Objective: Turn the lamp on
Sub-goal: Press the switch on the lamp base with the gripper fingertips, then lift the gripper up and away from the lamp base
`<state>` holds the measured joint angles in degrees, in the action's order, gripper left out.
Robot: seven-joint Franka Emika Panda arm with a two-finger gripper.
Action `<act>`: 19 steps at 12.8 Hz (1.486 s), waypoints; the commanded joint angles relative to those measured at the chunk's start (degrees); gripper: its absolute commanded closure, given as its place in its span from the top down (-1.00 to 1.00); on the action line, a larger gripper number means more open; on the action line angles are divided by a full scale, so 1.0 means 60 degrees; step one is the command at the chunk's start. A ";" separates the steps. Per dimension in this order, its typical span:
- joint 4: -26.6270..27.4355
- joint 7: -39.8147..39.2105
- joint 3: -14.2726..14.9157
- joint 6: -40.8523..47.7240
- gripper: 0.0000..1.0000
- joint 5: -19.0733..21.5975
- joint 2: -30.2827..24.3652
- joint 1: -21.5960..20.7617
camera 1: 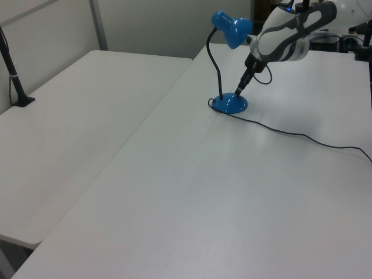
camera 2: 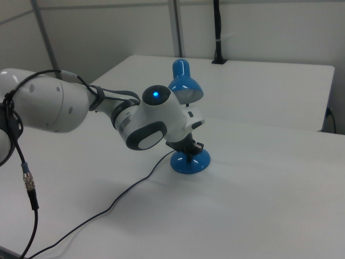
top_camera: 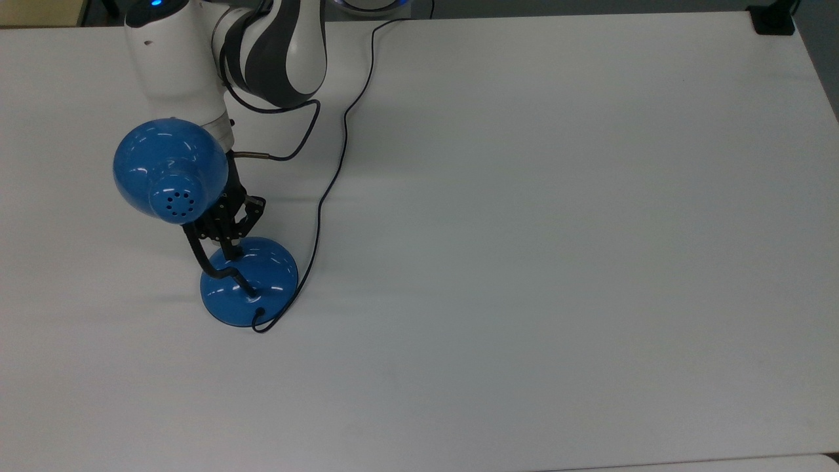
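Lamp (top_camera: 172, 172) stands at the top view's left on the white table (top_camera: 524, 262): shade raised on the gooseneck, round base (top_camera: 259, 282) flat on the table, cord (top_camera: 341, 131) running off toward the far edge. No glow visible under the shade in the right view, so I judge it unlit.

Gripper (top_camera: 231, 248) is just right of the shade in the top view, tip down on the far side of the base, where the switch should sit. Contact looks made or nearly so. The fingers are together.

Step in hand: pressing the switch. Next move calls for a short, firm downward push, centred so the tip does not slide off the glossy dome or shove the base.
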<state>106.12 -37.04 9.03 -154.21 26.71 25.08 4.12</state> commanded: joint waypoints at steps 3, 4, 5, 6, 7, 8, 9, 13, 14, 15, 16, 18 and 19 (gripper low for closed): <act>-0.0124 -0.0081 0.0003 -0.0285 -1.00 0.0235 0.0303 -0.0144; -0.0124 -0.0095 -0.0012 -0.0285 -1.00 0.0235 0.0317 -0.0144; -0.0095 -0.0139 0.0003 -0.0241 -1.00 0.0192 0.0259 -0.0144; -0.0022 -0.0125 0.0003 -0.0096 -1.00 0.0133 -0.0017 -0.0115; 0.0283 -0.0226 0.0032 0.0500 -1.00 -0.0114 -0.0483 -0.0028; 0.0489 -0.0517 0.0090 0.1478 -0.98 -0.0798 -0.0909 0.0191; 0.0462 -0.0564 0.0120 0.2851 -0.97 -0.1704 -0.1232 0.0483; 0.0112 -0.0724 0.0223 0.6928 -0.96 -0.4477 -0.2463 0.0983; -0.0078 -0.0725 0.0237 0.7749 -0.96 -0.4641 -0.2814 0.0984; -0.0297 -0.0595 0.0295 0.8468 -0.96 -0.4643 -0.3194 0.0969; -0.0459 -0.0332 0.0325 0.9127 -0.96 -0.4599 -0.3604 0.0940; -0.0592 0.2029 0.0238 0.9456 -0.85 -0.4540 -0.4250 0.0460; -0.0650 0.3189 0.0237 0.9456 -0.84 -0.4540 -0.4470 0.0152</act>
<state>101.85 -32.12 10.33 -98.86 -0.09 2.31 9.55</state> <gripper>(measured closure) 0.934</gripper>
